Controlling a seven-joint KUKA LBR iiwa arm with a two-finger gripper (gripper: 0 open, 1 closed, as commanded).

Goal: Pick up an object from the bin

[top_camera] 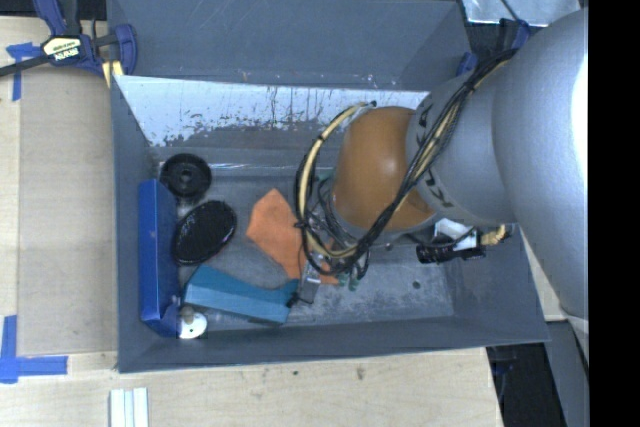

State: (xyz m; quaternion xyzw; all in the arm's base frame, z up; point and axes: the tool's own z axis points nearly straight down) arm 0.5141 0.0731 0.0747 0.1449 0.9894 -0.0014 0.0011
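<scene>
My gripper (309, 283) reaches down below the arm's orange cover, near the bin's front middle. Its tip is at the right end of a teal-blue wedge-shaped block (235, 296) that lies flat along the front of the bin. An orange cloth-like piece (271, 227) lies just to the left of the gripper and behind the block, with its right edge hidden under the cables.
Left of the cloth lies a black oval thing (203, 230), with a black round disc (186, 175) behind it. A long blue bar (148, 250) runs along the left wall, and a small white thing (190, 323) sits at its front end. The arm covers the bin's right half.
</scene>
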